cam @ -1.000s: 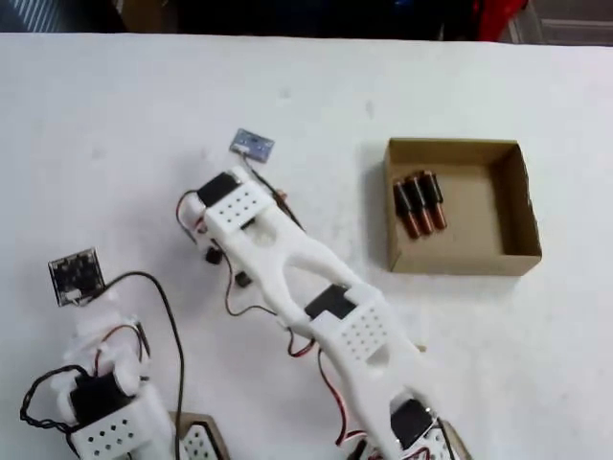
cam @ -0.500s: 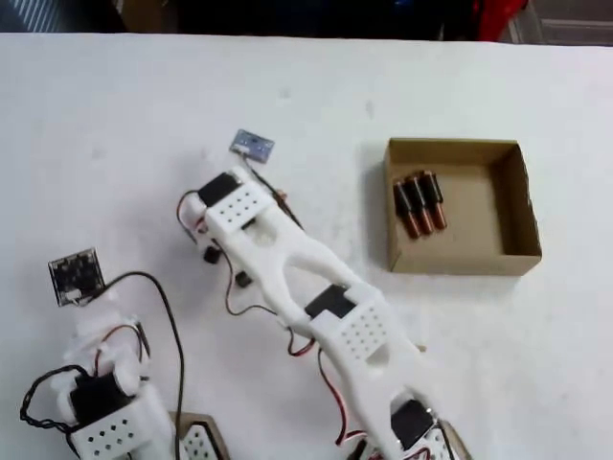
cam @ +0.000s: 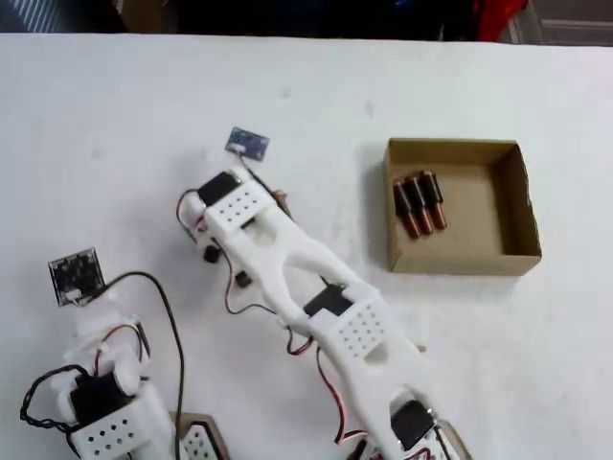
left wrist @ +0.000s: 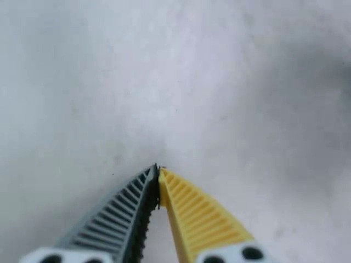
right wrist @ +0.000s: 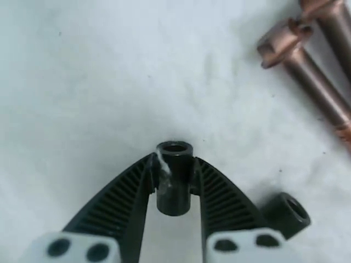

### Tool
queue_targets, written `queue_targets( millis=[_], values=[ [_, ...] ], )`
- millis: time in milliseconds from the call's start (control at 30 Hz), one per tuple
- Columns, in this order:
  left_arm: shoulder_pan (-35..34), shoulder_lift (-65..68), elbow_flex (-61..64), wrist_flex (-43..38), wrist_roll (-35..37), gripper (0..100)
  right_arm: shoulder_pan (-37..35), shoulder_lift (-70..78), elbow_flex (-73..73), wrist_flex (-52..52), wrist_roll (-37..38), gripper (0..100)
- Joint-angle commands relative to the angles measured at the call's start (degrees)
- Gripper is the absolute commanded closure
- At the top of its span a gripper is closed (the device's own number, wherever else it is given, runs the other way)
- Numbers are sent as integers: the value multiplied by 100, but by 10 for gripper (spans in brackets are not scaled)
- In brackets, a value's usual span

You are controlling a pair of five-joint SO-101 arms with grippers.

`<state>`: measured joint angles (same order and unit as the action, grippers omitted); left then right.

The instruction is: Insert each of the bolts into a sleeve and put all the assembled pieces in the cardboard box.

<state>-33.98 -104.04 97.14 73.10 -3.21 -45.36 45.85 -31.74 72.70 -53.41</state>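
My right gripper (right wrist: 174, 162) is shut on a short black sleeve (right wrist: 174, 183), holding it upright just above the white table. A second black sleeve (right wrist: 286, 215) lies on the table beside one finger. Two copper bolts lie farther off, both cut by the frame edge. In the high view the right arm (cam: 316, 278) stretches toward the table's middle, left of the cardboard box (cam: 512, 206), which holds three assembled pieces (cam: 419, 203). My left gripper (left wrist: 158, 171), one finger grey and one yellow, is shut on nothing over bare table.
The left arm (cam: 96, 412) sits folded at the near left corner with its cable looping beside it. The white table (cam: 144, 96) stretches open at the back and far left. The box stands right of centre.
The right arm has shifted very slightly toward the far left. The left arm and the box's contents have not moved.
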Motion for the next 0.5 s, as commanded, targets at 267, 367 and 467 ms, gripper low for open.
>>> queue_targets(
  millis=[267,367,467],
  values=[
    [-40,-66,-18,44,-53,976,629,-716,-1222,1648,158,981],
    [-40,-66,-18,44,-53,976,787,-848,-1609,1965,686,981],
    [-40,-66,-18,44,-53,976,919,-954,-1996,2352,1099,981]
  ],
)
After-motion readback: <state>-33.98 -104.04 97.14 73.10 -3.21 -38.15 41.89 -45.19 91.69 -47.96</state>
